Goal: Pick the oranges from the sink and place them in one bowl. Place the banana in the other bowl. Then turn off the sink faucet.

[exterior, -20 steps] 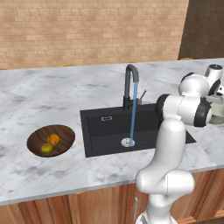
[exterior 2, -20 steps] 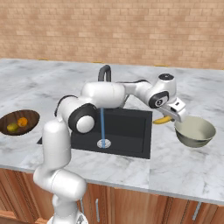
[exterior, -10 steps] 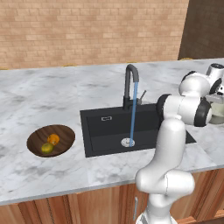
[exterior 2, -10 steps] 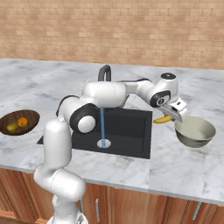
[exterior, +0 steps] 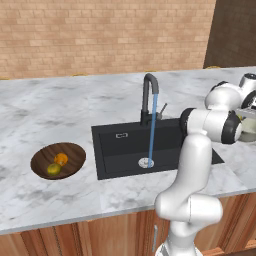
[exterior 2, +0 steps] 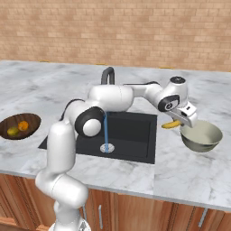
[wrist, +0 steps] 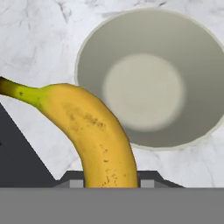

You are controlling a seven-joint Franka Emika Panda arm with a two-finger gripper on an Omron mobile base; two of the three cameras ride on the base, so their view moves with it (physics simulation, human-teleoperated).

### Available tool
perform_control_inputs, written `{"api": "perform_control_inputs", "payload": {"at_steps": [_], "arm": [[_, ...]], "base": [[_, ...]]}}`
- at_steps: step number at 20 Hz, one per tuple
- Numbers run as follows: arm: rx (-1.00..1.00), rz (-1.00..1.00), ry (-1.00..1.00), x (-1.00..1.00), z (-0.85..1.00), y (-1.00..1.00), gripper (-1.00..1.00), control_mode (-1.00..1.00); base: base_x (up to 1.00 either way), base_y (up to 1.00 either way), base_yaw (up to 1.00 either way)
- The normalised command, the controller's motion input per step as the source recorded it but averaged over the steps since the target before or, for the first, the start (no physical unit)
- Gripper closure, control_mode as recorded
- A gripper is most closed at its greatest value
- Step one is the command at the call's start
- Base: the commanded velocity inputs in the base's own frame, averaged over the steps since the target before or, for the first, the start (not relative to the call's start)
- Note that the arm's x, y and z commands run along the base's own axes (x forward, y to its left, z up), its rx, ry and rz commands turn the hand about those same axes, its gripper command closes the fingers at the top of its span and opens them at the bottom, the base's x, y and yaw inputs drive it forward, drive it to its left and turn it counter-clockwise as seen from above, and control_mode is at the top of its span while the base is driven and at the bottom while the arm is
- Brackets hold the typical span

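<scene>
My gripper (exterior 2: 184, 118) is shut on the banana (exterior 2: 170, 124), holding it well above the counter at the left rim of the pale grey-beige bowl (exterior 2: 201, 146). In the hand view the banana (wrist: 96, 131) rises between the fingers, with the pale bowl (wrist: 197, 65) beyond it and nothing in it. The two oranges, one bright (exterior: 61, 159) and one yellow-green (exterior: 53, 169), lie in the dark wooden bowl (exterior: 40, 155) left of the sink (exterior: 120, 150). Water runs in a blue stream from the sink faucet (exterior: 149, 95) onto the drain.
The black sink (exterior 2: 135, 135) lies between the two bowls, with the gooseneck faucet (exterior 2: 108, 74) behind it. My arm stretches over the sink's right side. A brick wall backs the marble counter (exterior 2: 189, 176), whose front edge runs over wooden cabinets.
The hand with the banana has edged slightly down and toward the pale bowl. Nothing else has moved.
</scene>
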Motion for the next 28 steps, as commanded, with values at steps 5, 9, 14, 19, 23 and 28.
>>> {"api": "perform_control_inputs", "payload": {"at_steps": [5, 9, 14, 19, 23, 28], "arm": [[0.02, 0.00, 0.00, 0.04, 0.00, -0.20, 1.00, -1.00], [0.03, 0.00, 0.00, 0.14, 0.00, -0.14, 1.00, -1.00], [0.04, 0.00, 0.00, 0.18, 0.00, -0.16, 1.00, -1.00], [0.03, 0.00, 0.00, 0.19, -0.03, -0.28, 1.00, -1.00], [0.01, 0.00, 0.00, 0.20, -0.06, -0.43, 1.00, -1.00], [0.00, 0.00, 0.00, 0.20, -0.09, -0.45, 1.00, -1.00]], "base": [[0.00, 0.00, 0.00], [0.00, 0.00, 0.00], [0.00, 0.00, 0.00], [0.00, 0.00, 0.00], [0.00, 0.00, 0.00], [0.00, 0.00, 0.00]]}}
